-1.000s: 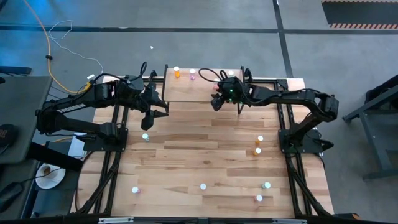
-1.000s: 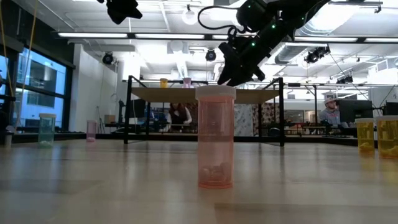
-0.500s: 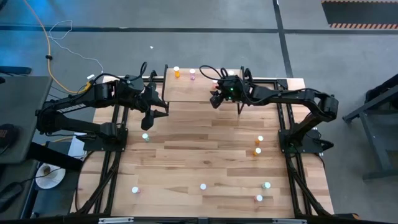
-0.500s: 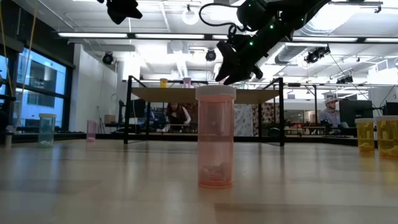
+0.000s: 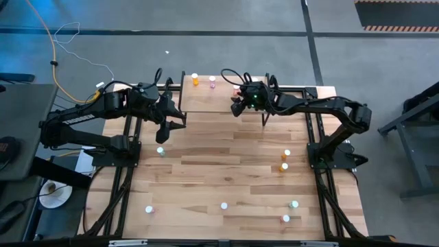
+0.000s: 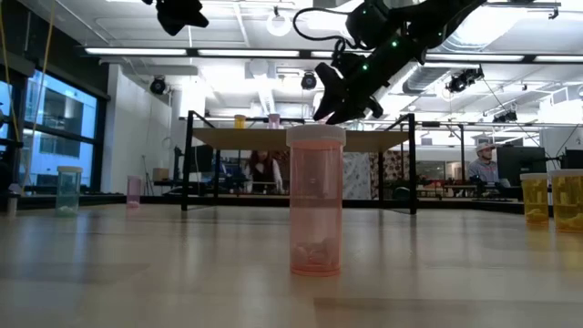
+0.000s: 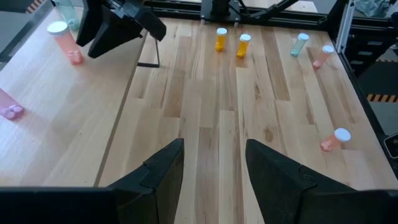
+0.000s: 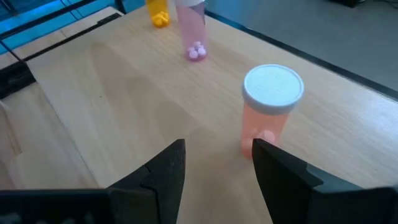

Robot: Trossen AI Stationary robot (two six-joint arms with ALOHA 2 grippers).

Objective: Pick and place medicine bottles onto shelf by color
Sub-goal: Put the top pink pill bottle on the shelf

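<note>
The right gripper [image 5: 238, 106] hangs over the small light-wood shelf [image 5: 206, 99] at the bench's far edge, fingers spread and empty, just short of a pale red medicine bottle with a white cap [image 8: 269, 112] standing upright on the shelf, long axis vertical. An orange bottle [image 8: 156, 12] and a pink bottle [image 8: 193, 28] stand upright nearer the shelf's far edge. The left gripper [image 5: 163, 133] waits off the shelf's left edge, fingers apart, holding nothing.

Eleven white-capped medicine bottles [image 5: 287, 154] in the high view, one shelf [image 5: 206, 101], one table [image 5: 226, 175], two arms [image 5: 82, 118]
</note>
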